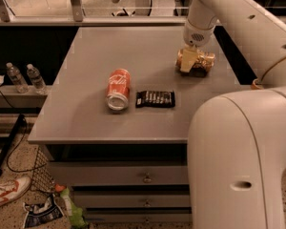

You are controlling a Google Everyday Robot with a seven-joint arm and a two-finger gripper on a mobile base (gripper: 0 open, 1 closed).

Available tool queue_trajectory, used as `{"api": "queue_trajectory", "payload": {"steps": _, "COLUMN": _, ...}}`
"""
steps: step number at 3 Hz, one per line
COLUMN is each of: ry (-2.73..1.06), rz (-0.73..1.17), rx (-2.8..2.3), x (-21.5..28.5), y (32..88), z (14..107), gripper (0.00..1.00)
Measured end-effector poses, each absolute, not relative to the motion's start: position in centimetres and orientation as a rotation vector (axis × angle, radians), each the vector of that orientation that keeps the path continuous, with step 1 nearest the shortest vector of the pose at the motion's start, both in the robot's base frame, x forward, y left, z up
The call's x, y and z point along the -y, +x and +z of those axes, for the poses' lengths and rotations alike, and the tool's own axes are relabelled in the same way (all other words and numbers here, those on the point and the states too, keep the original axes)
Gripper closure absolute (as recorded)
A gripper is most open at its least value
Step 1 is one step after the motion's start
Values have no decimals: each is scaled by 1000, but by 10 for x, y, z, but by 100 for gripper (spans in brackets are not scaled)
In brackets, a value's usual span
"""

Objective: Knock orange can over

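The orange can (202,61) is golden-brown and lies on its side at the far right of the grey table (86,118), its length pointing right. My gripper (187,62) comes down from the white arm (202,18) and sits right at the can's left end, touching or overlapping it. The can's left part is hidden behind the gripper.
A red Coca-Cola can (118,88) lies on its side at the table's middle. A dark flat packet (155,98) lies just right of it. My white base (243,161) fills the right foreground. Water bottles (26,78) stand on a low shelf at the left.
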State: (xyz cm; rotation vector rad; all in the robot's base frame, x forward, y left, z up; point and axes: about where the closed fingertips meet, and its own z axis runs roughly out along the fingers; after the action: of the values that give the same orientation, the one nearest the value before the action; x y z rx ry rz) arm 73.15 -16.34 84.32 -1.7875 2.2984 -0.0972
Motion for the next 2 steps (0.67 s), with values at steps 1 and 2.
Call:
{"api": "queue_trajectory", "payload": {"steps": 1, "ry": -1787, "rz": -97, "rx": -2296, "x": 162, "y": 734, "z": 840, "gripper": 12}}
{"api": "queue_trajectory", "payload": {"steps": 2, "ry": -1773, "rz": -84, "rx": -2289, "x": 163, "y": 734, "z": 839, "gripper": 0}}
